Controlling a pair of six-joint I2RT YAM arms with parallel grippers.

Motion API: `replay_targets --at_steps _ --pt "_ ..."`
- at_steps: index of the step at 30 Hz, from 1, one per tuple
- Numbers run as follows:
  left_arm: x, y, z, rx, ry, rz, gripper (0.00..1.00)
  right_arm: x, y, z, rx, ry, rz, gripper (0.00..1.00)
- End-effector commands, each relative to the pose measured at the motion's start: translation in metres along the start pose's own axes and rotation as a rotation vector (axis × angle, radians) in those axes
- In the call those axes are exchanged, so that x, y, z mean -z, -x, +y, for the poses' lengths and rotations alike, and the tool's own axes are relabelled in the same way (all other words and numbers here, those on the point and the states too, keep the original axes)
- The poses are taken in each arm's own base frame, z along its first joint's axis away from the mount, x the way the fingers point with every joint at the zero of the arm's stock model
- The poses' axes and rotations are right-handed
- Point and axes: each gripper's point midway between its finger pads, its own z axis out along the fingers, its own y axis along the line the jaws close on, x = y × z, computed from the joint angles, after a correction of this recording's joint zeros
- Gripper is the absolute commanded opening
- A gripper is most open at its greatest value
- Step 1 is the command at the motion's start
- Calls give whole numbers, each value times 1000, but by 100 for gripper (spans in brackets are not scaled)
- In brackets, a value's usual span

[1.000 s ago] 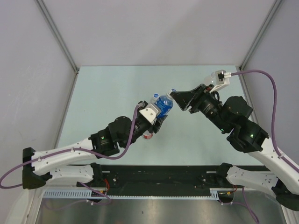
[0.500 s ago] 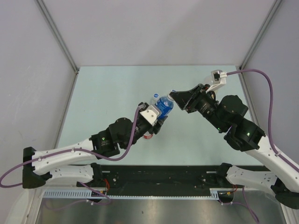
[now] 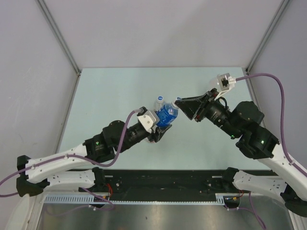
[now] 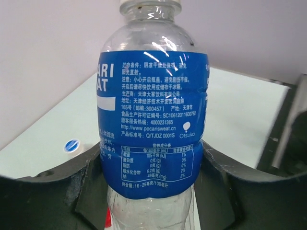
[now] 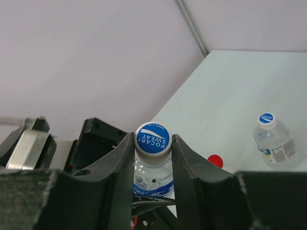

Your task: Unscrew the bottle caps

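My left gripper (image 4: 151,179) is shut on the blue-labelled bottle (image 4: 153,120), its black jaws pressing both sides of the lower label. In the top view the bottle (image 3: 167,113) tilts up and to the right from the left gripper (image 3: 162,123). The bottle's blue cap (image 5: 153,138) sits between the jaws of my right gripper (image 5: 153,143), which are shut against its sides. From above, the right gripper (image 3: 178,102) meets the bottle's neck.
A second small bottle (image 5: 274,140) with a blue cap (image 5: 266,118) stands on the pale green table (image 3: 110,91), just behind the held bottle (image 3: 158,101). A red cap (image 5: 215,161) shows near it. Grey walls enclose the table.
The right gripper has closed onto the blue cap. The left gripper has shifted slightly down in the top view, still holding the bottle.
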Motion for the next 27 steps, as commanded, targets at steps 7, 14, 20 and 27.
replay_targets --at_steps 7,14,20,27 --pt "60 75 -86 131 -690 -179 0 35 -22 60 228 410 143 0" --pt "80 89 -97 242 -950 -184 0 58 -36 89 290 652 203 0" --pt "88 94 -102 269 -1069 -176 0 68 -42 98 313 742 231 0" --pt "95 94 -103 275 -1141 -164 0 90 -46 105 340 883 278 0"
